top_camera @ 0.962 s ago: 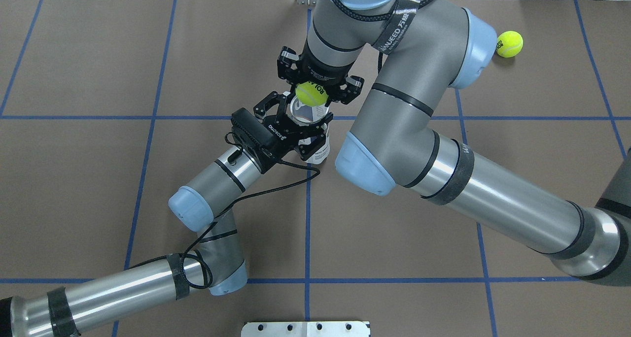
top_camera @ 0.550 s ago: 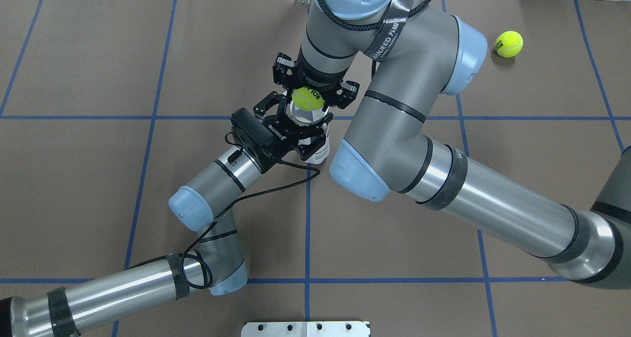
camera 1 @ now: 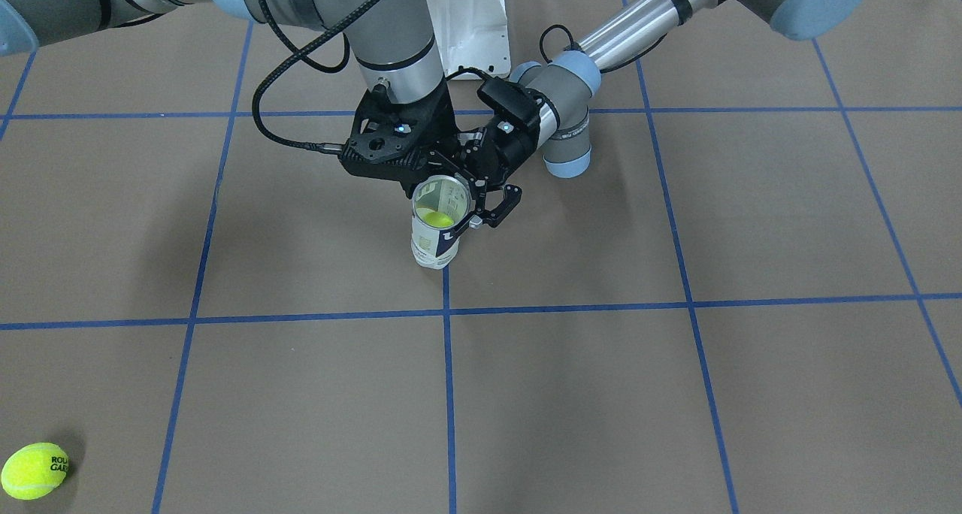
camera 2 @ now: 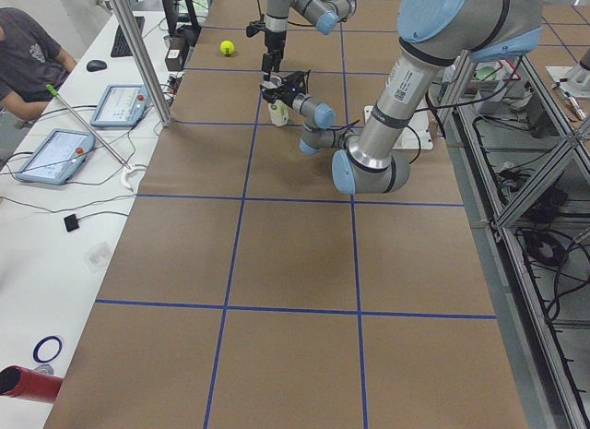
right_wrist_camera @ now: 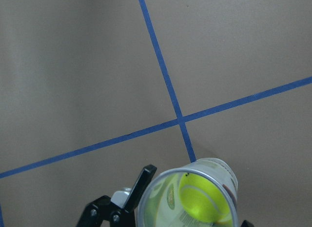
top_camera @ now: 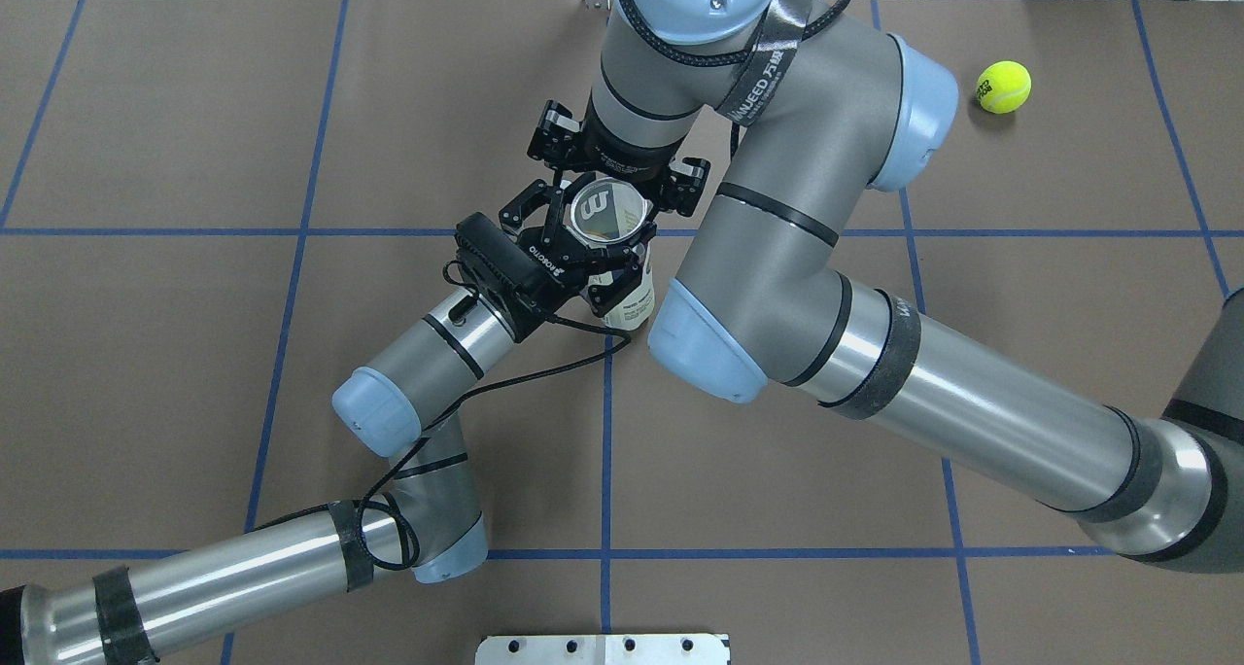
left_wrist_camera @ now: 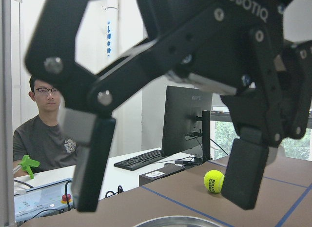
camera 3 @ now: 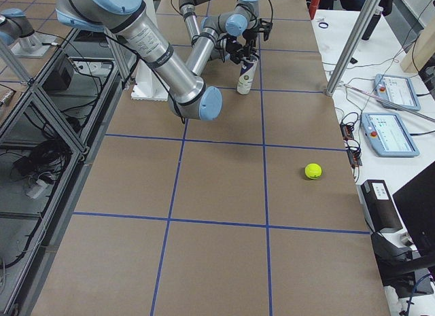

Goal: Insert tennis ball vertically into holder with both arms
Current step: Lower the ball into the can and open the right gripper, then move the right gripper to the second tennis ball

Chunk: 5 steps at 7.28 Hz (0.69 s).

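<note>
The holder [camera 1: 437, 237], a clear can with a white and navy label, stands upright on the brown table. A yellow-green tennis ball [camera 1: 434, 217] lies inside it and shows through the open mouth in the right wrist view [right_wrist_camera: 202, 197]. My left gripper [top_camera: 583, 249] comes in from the side and is shut on the holder's upper part. My right gripper [top_camera: 618, 167] hangs just above the holder's mouth [top_camera: 604, 211], open and empty. In the left wrist view its pads [left_wrist_camera: 248, 173] stand wide apart over the metal rim [left_wrist_camera: 180, 221].
A second tennis ball [top_camera: 1004, 87] lies loose on the table at the far right, seen at the lower left in the front view [camera 1: 34, 470]. The white pedestal base [camera 1: 470, 18] is behind the arms. Blue tape lines cross the table. An operator [camera 2: 32, 55] sits at a side desk.
The ball held between my right gripper's fingers over the holder has left them and now lies inside the holder. The right gripper has opened wider. The left arm has not moved.
</note>
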Motion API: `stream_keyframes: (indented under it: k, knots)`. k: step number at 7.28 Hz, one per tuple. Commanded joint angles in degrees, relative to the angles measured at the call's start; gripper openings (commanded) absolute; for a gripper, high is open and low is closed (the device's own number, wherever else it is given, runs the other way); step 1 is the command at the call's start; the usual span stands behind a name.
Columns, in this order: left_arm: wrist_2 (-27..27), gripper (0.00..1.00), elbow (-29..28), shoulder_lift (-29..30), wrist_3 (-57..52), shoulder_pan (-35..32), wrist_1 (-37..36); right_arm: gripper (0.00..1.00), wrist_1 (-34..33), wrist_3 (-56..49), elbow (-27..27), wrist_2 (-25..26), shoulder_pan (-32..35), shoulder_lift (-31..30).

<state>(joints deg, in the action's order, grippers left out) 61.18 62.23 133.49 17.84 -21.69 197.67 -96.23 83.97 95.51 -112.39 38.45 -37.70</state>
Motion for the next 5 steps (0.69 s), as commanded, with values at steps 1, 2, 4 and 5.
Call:
stream_keyframes:
  k: [1, 2, 4, 5]
  knots:
    - [-0.18, 0.90, 0.00, 0.01, 0.00, 0.07, 0.00, 0.98, -0.19, -0.73, 1.25, -1.24, 2.48, -1.58]
    - [-0.18, 0.90, 0.00, -0.07, 0.00, 0.07, 0.00, 0.98, -0.10, -2.48, 1.52, -4.21, 6.16, -4.11]
    - [-0.18, 0.88, 0.17, 0.02, 0.00, 0.07, 0.00, 0.98, -0.10, -10.37, 1.52, -8.62, 12.58, -8.25]
    - [-0.18, 0.89, 0.44, -0.07, 0.00, 0.07, 0.00, 0.98, -0.01, -13.71, 1.52, -10.46, 14.79, -10.53]
